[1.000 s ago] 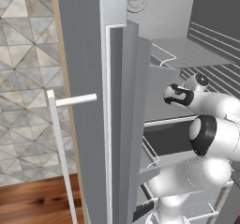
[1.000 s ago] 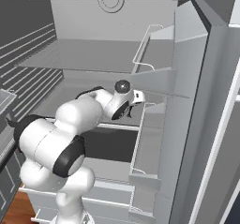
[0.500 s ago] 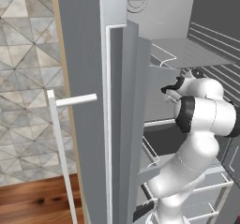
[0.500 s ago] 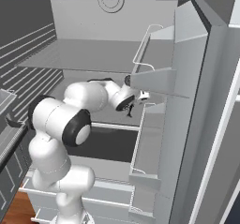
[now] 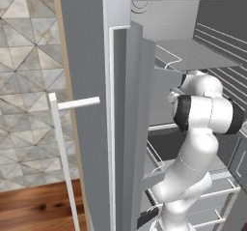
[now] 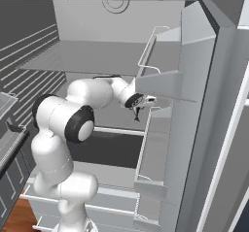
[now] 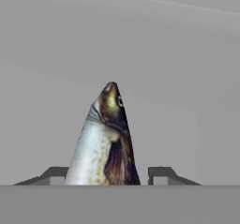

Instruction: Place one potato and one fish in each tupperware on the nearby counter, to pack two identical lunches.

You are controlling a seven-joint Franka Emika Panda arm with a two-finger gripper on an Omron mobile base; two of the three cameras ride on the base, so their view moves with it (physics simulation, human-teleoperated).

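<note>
A small mottled grey fish (image 7: 105, 143) stands between my two dark finger tips, head pointing away from the camera, in front of a plain grey wall. My gripper (image 7: 108, 174) is closed in on its sides. In the right base view the gripper (image 6: 138, 108) is inside the open fridge, beside the door bins, with the dark fish (image 6: 137, 116) hanging just under it. The potato, the tupperware and the counter are out of view.
Grey fridge shelves (image 6: 92, 56) span the interior. Wire-railed door bins (image 6: 165, 80) sit close to the right of the hand. The fridge door's edge (image 5: 120, 128) and its white bar handle (image 5: 62, 143) stand at the left, with tiled wall and wood floor (image 5: 38, 208) beyond.
The arm's elbow has swung up and in toward the door bins. The jaws have stayed closed on the fish.
</note>
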